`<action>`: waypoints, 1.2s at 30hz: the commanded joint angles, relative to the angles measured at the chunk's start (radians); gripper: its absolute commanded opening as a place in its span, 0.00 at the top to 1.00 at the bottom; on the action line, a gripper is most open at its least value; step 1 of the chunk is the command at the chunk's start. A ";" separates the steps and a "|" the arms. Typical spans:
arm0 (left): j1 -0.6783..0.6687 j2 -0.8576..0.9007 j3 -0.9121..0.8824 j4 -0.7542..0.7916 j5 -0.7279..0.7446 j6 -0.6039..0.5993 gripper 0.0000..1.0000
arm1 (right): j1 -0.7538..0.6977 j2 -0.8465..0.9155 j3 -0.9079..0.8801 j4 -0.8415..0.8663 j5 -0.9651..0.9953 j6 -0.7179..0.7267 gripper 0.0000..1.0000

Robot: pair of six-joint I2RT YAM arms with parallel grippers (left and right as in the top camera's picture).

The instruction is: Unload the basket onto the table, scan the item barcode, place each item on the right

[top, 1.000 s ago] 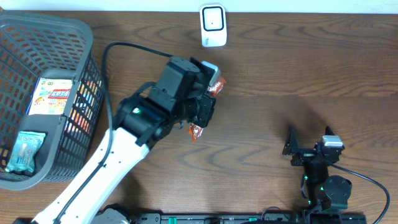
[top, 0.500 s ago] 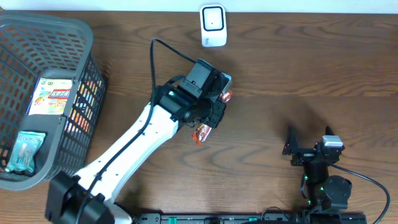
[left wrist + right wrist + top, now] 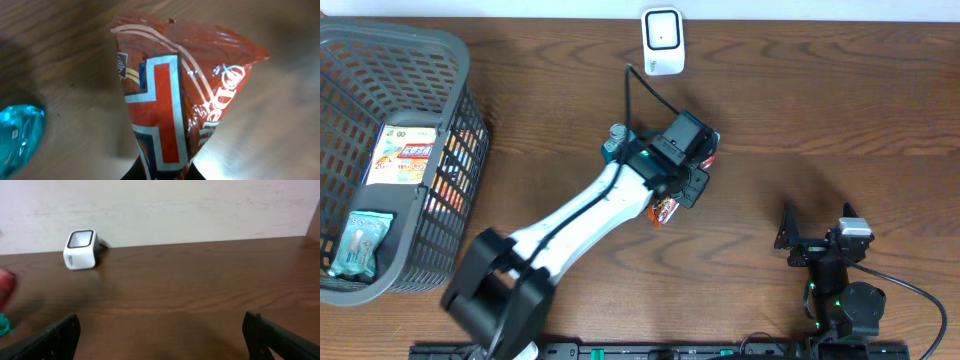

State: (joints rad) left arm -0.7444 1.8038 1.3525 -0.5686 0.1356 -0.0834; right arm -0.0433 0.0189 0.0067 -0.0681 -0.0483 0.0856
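Open tabletop (image 3: 840, 130) beside the scanner (image 3: 662, 40) (basket (image 3: 395, 40) walling the left)

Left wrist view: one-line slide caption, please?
Left hand pinches a red snack packet above the wooden table.

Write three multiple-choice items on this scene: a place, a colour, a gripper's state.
1. Where on the table does the scanner stand? A. far edge B. near edge C. left edge
2. What colour is the packet mostly? A. green B. red C. white
3. How is the left gripper? A. open, empty B. shut on the packet C. out of view
1 A: the overhead view puts it at the far edge. 2 B: the left wrist view shows red wrapping. 3 B: its jaws pinch the packet's middle.
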 commanded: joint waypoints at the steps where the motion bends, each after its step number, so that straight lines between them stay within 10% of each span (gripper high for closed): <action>1: -0.005 0.084 -0.007 0.034 -0.107 0.025 0.93 | 0.006 -0.001 -0.001 -0.004 0.005 -0.012 0.01; 7: -0.005 0.169 -0.007 0.081 -0.148 0.032 0.92 | 0.006 -0.001 -0.001 -0.004 0.005 -0.012 0.01; 13: -0.005 0.154 0.002 0.080 -0.148 0.049 0.37 | 0.006 -0.001 -0.001 -0.004 0.005 -0.012 0.01; 18: -0.006 0.106 0.012 0.077 -0.148 0.049 0.27 | 0.006 -0.001 -0.001 -0.004 0.005 -0.012 0.01; 22: -0.008 0.048 0.012 0.074 -0.148 0.048 0.31 | 0.006 -0.001 -0.001 -0.004 0.005 -0.012 0.01; 26: -0.008 -0.011 0.012 0.066 -0.143 0.039 0.89 | 0.006 -0.001 -0.001 -0.004 0.005 -0.012 0.01; 36: -0.008 -0.006 -0.008 0.055 -0.057 0.003 0.92 | 0.006 -0.001 -0.001 -0.004 0.005 -0.012 0.01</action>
State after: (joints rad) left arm -0.7490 1.7802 1.3525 -0.5129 0.0380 -0.0624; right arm -0.0433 0.0189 0.0067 -0.0681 -0.0483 0.0856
